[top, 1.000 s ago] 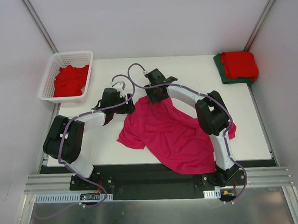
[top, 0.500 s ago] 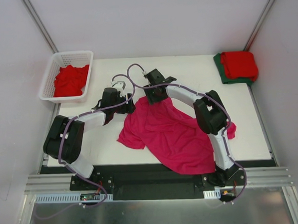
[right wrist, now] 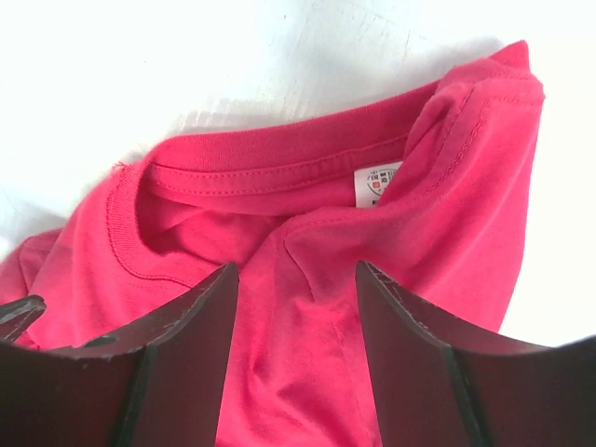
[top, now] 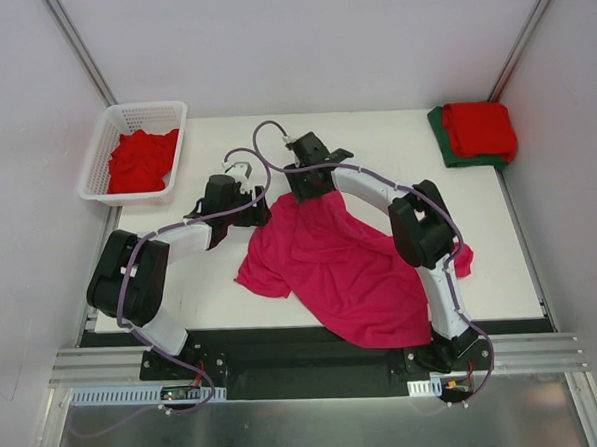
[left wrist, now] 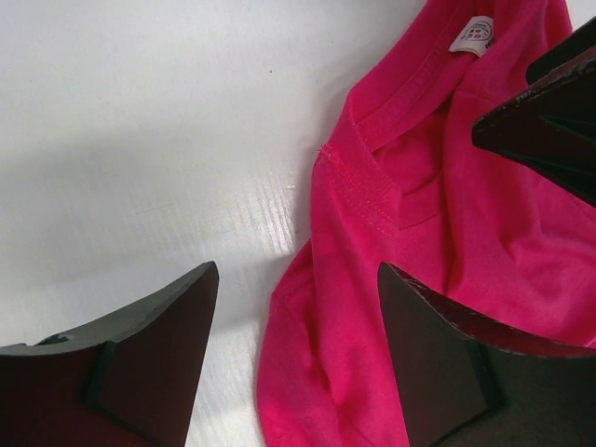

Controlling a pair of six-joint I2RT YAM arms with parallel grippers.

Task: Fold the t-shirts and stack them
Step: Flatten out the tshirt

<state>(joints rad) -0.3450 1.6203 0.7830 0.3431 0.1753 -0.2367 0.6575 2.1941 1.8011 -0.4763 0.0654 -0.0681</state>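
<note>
A magenta-pink t-shirt [top: 341, 266] lies crumpled across the middle of the table, its collar toward the far side. My left gripper [top: 261, 207] is at the shirt's far left edge; its open jaws [left wrist: 298, 317] straddle the cloth's border. My right gripper [top: 309, 193] hovers over the collar [right wrist: 270, 163] by the white neck label [right wrist: 376, 182]. It is open [right wrist: 296, 307], with loose cloth lying between the fingers. A folded red t-shirt [top: 480, 127] rests on a folded dark green one [top: 441, 136] at the back right. More red t-shirts [top: 140, 160] lie in the basket.
The white lattice basket [top: 103, 154] stands at the table's far left corner. Bare white table [top: 394, 143] lies beyond the pink shirt. The shirt's hem hangs over the near edge [top: 384, 334] by the right arm's base. Grey walls close in on both sides.
The right wrist has shifted slightly toward the far side and its jaws have widened a little. The left arm and the shirt have stayed where they were.
</note>
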